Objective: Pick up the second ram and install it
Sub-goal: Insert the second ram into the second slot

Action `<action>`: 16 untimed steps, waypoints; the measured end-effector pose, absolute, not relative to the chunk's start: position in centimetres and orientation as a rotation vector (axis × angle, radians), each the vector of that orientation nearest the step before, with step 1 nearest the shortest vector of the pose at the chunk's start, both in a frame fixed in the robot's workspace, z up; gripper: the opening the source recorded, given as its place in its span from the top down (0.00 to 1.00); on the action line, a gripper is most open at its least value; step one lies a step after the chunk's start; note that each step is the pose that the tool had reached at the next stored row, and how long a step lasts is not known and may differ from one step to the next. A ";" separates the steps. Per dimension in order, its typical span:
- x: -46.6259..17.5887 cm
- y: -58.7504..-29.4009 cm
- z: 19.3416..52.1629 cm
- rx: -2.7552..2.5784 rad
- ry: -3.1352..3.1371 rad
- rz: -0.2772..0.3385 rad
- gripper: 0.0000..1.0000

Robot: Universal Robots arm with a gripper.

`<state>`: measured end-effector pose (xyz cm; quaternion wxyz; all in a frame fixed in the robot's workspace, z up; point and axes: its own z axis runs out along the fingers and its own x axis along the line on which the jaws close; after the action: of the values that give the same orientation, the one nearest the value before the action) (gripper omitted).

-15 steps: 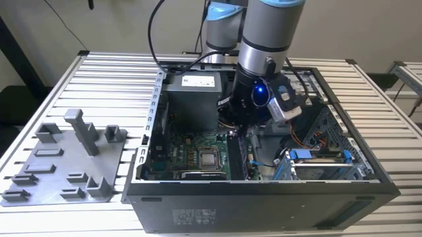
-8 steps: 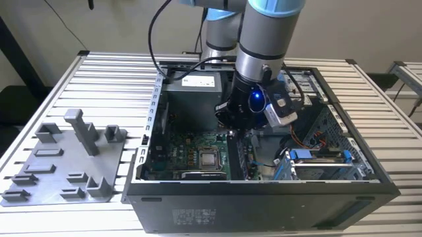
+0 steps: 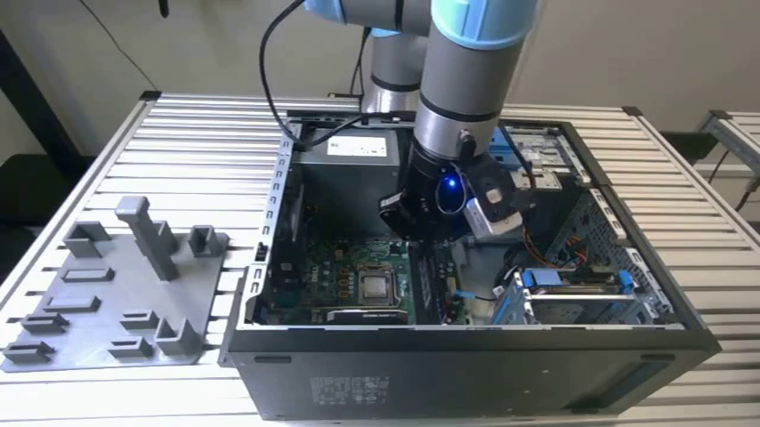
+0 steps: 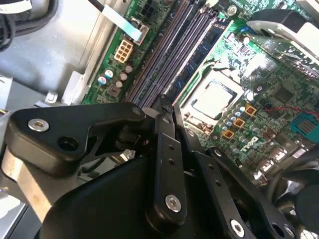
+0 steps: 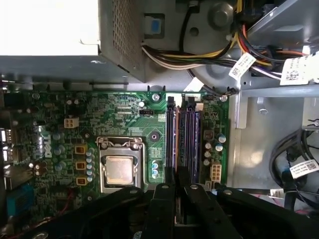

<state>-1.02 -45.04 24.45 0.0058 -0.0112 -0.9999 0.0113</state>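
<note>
The second ram (image 4: 202, 52), a thin dark stick with a bluish face, is held on edge in my gripper above the memory slots. In the first wrist view I see it edge-on as a narrow strip (image 5: 174, 139). My gripper (image 4: 168, 107) hangs low inside the open computer case (image 3: 276, 222), right over those slots. Its black fingertips (image 5: 167, 191) are drawn close together, with the stick's near end running in between them. In the exterior view the gripper (image 3: 416, 233) sits just above the motherboard (image 3: 356, 276).
The dark memory slots (image 5: 193, 139) lie below the stick. A power supply (image 3: 356, 147) and a cable bundle (image 5: 189, 55) fill the far end of the case. A drive cage (image 3: 582, 294) stands at the exterior view's right. A grey plastic fixture (image 3: 119, 294) with upright posts lies at its left.
</note>
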 end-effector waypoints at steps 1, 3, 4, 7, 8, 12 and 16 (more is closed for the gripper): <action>-1.0 -45.0 24.3 -0.035 -3.130 0.035 0.86; -1.0 -45.0 24.0 -0.035 -3.130 0.035 0.86; -1.0 -45.0 23.9 -0.036 -3.130 0.035 0.86; -1.0 -45.1 23.7 -0.054 -3.129 0.036 0.86; -1.0 -45.1 23.6 -0.063 -3.129 0.035 0.86; -1.0 -45.2 23.4 -0.079 -3.128 0.036 0.86; -1.0 -45.2 23.3 -0.079 -3.129 0.035 0.86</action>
<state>-1.03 -45.16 23.34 0.0059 -0.0253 -0.9996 0.0111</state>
